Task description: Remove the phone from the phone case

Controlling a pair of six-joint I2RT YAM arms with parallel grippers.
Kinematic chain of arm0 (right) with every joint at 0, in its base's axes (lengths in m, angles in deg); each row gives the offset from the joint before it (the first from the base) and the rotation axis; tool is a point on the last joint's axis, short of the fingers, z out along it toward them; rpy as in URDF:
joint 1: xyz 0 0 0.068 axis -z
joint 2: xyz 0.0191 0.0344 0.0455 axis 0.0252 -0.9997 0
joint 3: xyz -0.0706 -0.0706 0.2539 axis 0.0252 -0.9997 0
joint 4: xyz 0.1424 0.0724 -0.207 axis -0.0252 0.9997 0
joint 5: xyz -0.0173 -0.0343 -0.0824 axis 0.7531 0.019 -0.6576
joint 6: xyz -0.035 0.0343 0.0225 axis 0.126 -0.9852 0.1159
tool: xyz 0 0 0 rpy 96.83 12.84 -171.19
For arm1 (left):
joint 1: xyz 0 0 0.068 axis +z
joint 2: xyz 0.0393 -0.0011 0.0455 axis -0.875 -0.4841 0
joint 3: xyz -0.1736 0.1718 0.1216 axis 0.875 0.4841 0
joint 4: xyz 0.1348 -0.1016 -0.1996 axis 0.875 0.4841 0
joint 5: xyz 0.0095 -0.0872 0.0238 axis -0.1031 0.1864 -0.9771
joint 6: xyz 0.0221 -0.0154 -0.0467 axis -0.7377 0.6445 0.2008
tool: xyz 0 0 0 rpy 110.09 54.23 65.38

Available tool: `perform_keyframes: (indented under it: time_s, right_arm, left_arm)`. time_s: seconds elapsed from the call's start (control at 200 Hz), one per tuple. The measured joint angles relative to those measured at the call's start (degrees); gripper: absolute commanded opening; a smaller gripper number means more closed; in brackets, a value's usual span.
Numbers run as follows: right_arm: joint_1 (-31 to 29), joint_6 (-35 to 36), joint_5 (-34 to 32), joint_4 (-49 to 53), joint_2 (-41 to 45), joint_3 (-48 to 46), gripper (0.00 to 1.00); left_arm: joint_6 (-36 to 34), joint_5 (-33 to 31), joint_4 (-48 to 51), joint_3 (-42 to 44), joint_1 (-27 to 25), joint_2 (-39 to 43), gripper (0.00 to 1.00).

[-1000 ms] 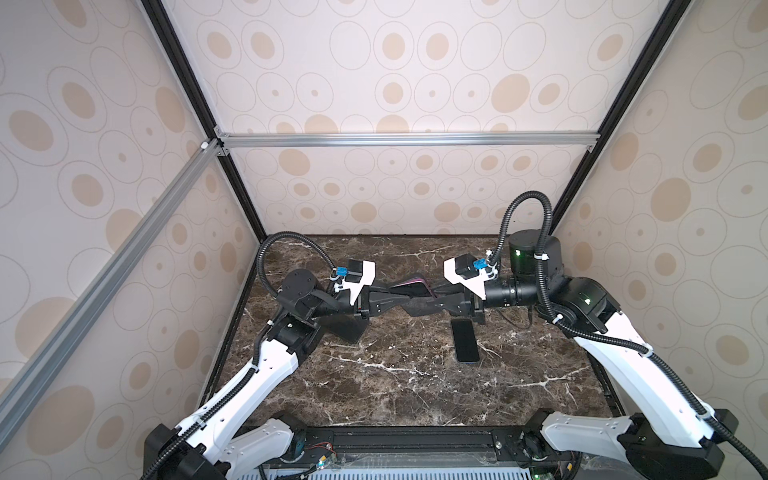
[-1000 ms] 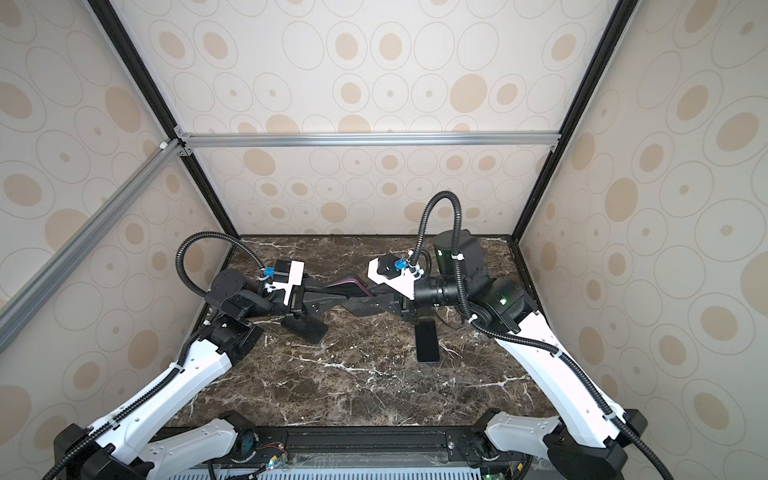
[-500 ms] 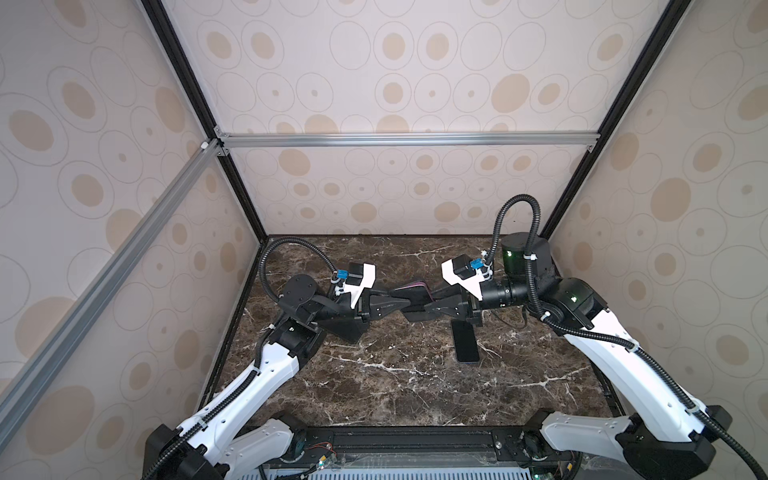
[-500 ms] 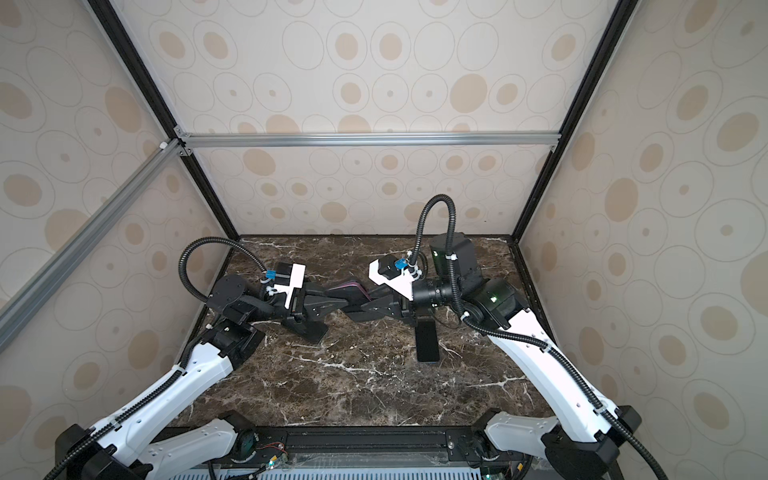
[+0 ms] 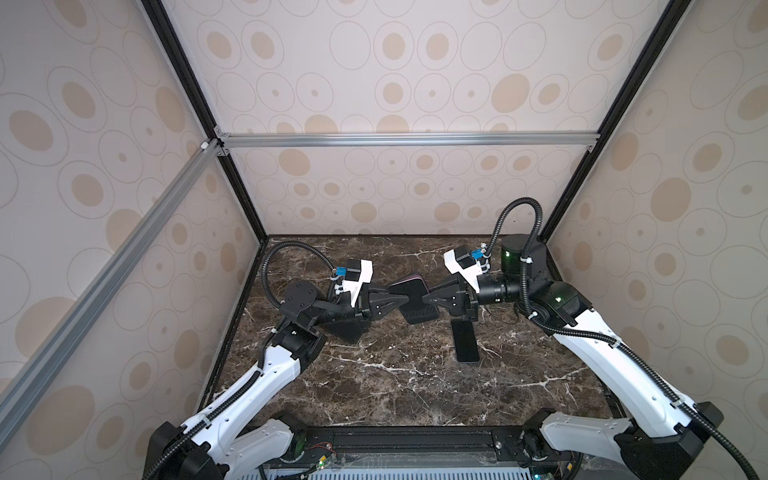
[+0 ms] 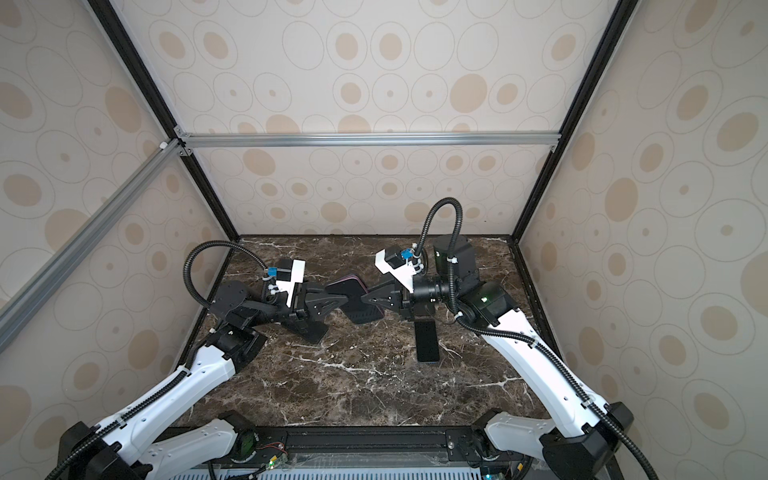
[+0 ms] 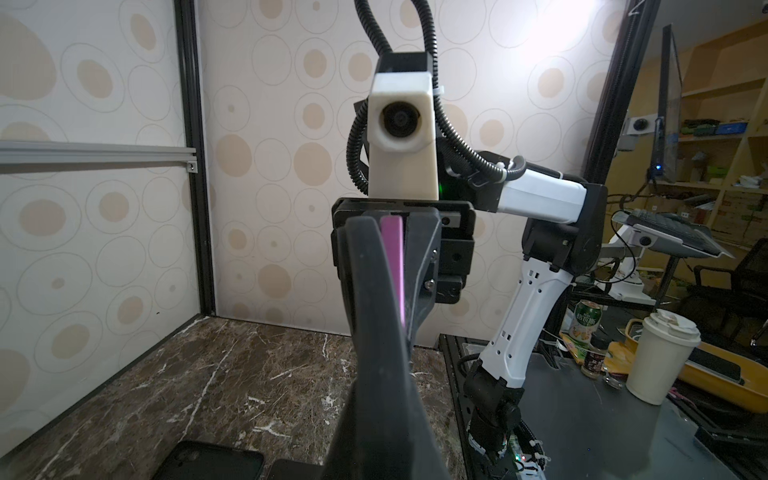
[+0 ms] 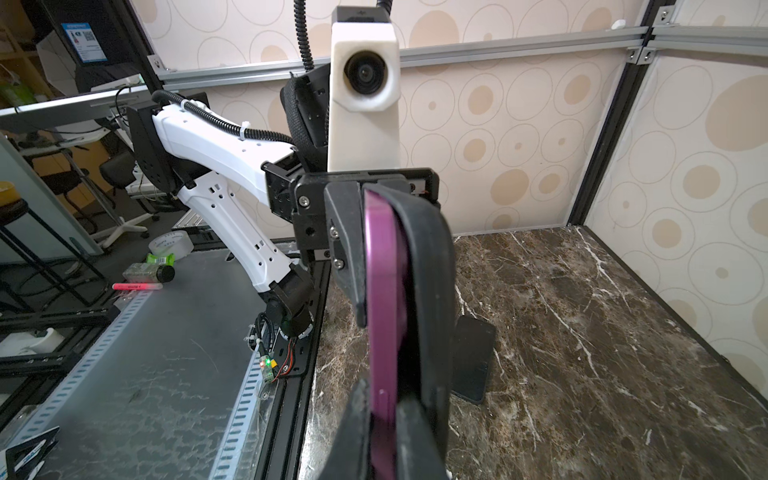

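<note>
A brown marble table (image 5: pixel 415 395) sits inside dotted beige walls. On the left, the left gripper (image 5: pixel 404 298) is clamped on one end of the case (image 5: pixel 410 285), which hangs in the air above the table's far middle. It has a purple edge on top and a black face below. The right gripper (image 5: pixel 425 300) pinches the case's other end, its jaws closed on it.

Just beside the right gripper, and nearer the front, a flat black slab lies on the marble apart from the case. I do not take it for the phone (image 5: pixel 465 341) to be removed.

The removal is not done yet, and what is left is getting the phone out of the case.

In the wrist views the case is edge-on, a purple band beside a bowed black layer. I take the phone to be still inside it.
</note>
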Motion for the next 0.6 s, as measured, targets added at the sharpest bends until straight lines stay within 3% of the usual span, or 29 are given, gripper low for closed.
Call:
perform_keyframes:
  time_s: [0.49,0.6]
  right_arm:
    - [6.8,-19.1,4.0,-18.4,-6.2,-17.7,0.00]
    - [7.9,-23.5,4.7,-24.1,-7.7,-22.1,0.00]
  left_arm:
    - [6.2,-0.5,4.2,3.1,1.4,-12.2,0.00]
    - [8.3,1.5,2.1,3.7,1.9,-16.4,0.17]
